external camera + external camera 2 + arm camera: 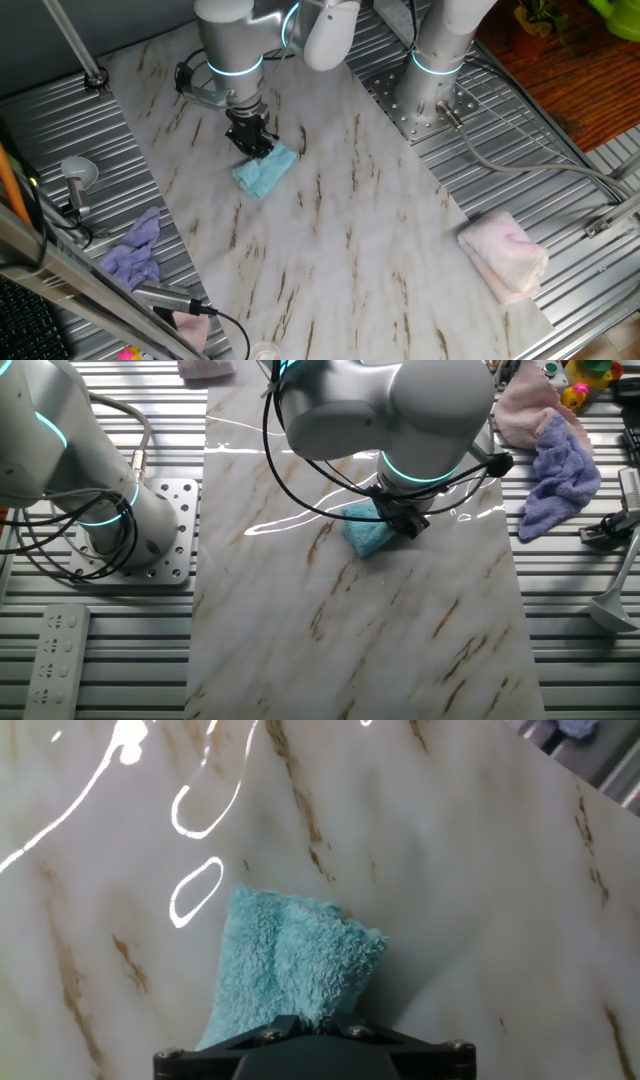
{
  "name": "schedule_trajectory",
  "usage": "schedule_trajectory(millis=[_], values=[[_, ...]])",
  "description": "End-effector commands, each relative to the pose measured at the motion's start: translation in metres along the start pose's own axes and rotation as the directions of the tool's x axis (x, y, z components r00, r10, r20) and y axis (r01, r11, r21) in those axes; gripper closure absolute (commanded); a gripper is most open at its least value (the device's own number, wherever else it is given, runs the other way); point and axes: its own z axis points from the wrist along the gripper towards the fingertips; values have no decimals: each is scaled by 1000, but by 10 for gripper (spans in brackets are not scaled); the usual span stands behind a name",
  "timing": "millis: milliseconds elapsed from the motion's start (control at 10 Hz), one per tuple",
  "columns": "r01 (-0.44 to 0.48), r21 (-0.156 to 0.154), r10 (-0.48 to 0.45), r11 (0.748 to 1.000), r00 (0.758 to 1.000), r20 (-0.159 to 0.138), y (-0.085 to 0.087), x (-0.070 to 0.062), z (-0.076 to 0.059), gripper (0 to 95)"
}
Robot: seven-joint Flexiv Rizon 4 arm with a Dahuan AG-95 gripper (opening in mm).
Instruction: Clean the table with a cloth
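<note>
The turquoise terry cloth (265,171) lies bunched on the white marble table (340,250). My gripper (253,145) stands straight over the cloth's far end and is shut on it, pressing it to the slab. In the other fixed view the cloth (364,532) sticks out to the left of the gripper (400,518). In the hand view the cloth (290,965) fans out from between the shut jaws at the gripper (312,1025), with bare marble (470,890) around it.
A pale pink towel (505,253) lies at the slab's near right corner. A lavender rag (135,250) and a cabled tool (175,303) lie on the ribbed metal to the left. A second arm's base (430,95) stands at the back right.
</note>
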Motion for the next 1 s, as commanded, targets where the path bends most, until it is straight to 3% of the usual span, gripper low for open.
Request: schedule_trajectory(millis=[100,300,700,1000], values=[[29,3,-29,1000,1000,-1,0,0,0,950],[65,9,-65,998,998,-3,0,0,0,950],[163,31,-162,986,986,-31,-31,34,-8,950],[148,28,-147,989,989,-28,-35,40,-10,950]])
